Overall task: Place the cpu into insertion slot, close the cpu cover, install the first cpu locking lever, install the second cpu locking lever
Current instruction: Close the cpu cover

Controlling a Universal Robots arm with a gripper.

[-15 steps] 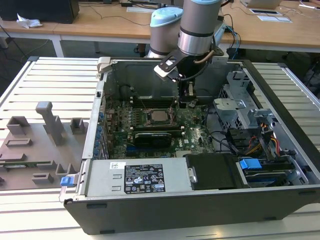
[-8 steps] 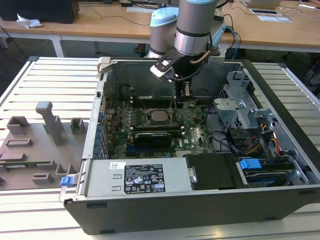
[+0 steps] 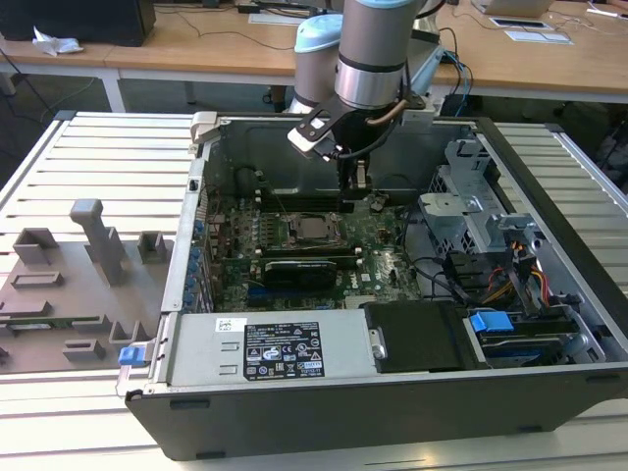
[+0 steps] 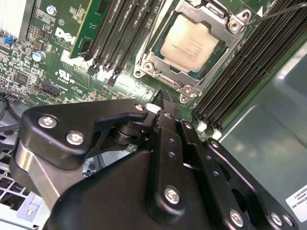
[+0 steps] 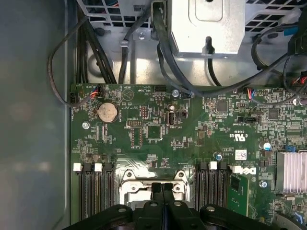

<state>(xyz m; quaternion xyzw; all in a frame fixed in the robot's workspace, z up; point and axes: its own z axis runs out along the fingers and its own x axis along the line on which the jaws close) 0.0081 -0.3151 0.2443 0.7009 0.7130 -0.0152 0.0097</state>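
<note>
"Where was the cpu [image 4: 192, 42]?"

"Seated in the insertion slot [image 4: 170, 80] on the green motherboard [image 5: 192, 143], inside the open computer case [image 3: 392, 412] on the table [image 3: 98, 157]. The cpu cover [image 4: 152, 61] lay down around it, with the metal top showing through the window."

"And the tool [image 5: 163, 189]?"

"Its fingers were pressed together with nothing between them. It hung low over the slot's edge, on the side nearer the drive cage. Whether it touched the rim, I couldn't tell."
</note>
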